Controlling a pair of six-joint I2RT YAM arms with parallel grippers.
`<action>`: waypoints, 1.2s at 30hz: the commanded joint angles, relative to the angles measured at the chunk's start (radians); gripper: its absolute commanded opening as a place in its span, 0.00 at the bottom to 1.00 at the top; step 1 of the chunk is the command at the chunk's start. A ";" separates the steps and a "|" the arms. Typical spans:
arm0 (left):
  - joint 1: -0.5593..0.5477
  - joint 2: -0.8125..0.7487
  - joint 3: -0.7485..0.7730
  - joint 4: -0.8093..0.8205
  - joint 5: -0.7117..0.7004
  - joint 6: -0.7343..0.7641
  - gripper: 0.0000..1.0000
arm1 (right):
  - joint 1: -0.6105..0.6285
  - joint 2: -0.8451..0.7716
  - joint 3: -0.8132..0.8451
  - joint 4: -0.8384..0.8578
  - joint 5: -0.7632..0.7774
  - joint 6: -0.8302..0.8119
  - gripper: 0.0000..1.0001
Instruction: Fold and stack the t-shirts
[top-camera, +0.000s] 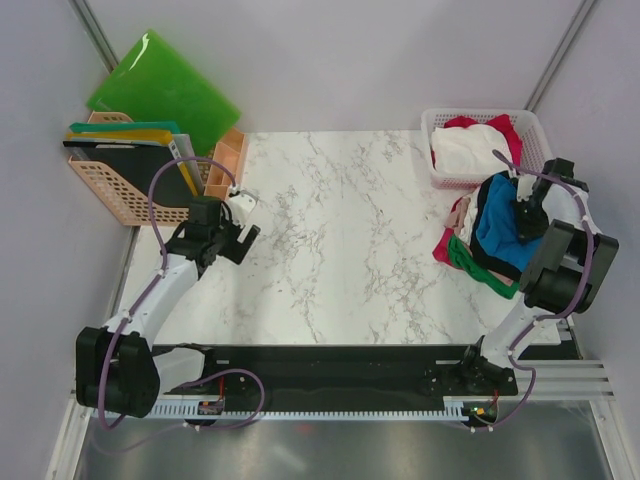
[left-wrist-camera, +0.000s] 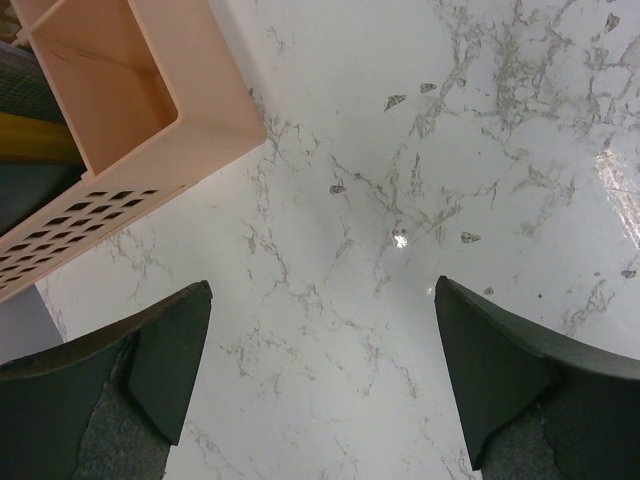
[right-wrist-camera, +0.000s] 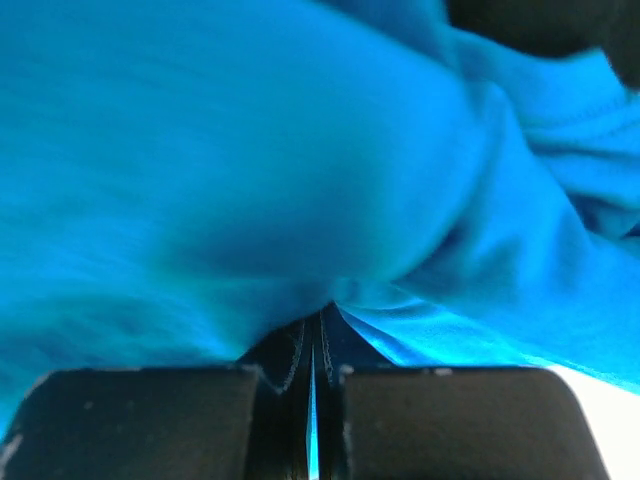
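The bright blue t-shirt (top-camera: 495, 232) lies on top of a crumpled pile at the table's right edge, over black, green (top-camera: 482, 270), red (top-camera: 441, 250) and pale pink (top-camera: 459, 212) cloth. My right gripper (top-camera: 522, 216) is down on this pile. In the right wrist view the blue t-shirt (right-wrist-camera: 250, 150) fills the frame and my right gripper (right-wrist-camera: 312, 342) is shut on a fold of it. My left gripper (top-camera: 245, 221) hovers over the table's left side, open and empty; in its wrist view, bare marble shows under the left gripper (left-wrist-camera: 322, 284).
A white lattice basket (top-camera: 436, 122) at the back right holds a white shirt (top-camera: 465, 150) and a red one (top-camera: 503, 126). At the back left stand a peach basket (top-camera: 115, 190) with folders, a green folder (top-camera: 165, 90) and a small peach tray (left-wrist-camera: 150, 95) close to my left gripper.
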 joint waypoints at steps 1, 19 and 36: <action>0.005 -0.030 -0.014 0.038 -0.010 -0.002 1.00 | 0.072 0.035 -0.065 0.127 0.031 -0.112 0.00; 0.006 -0.003 -0.023 0.053 0.008 -0.015 1.00 | 0.109 -0.060 -0.090 0.046 -0.061 -0.156 0.06; 0.006 0.050 -0.024 0.072 0.058 -0.027 1.00 | 0.104 -0.396 0.068 -0.160 -0.208 -0.058 0.88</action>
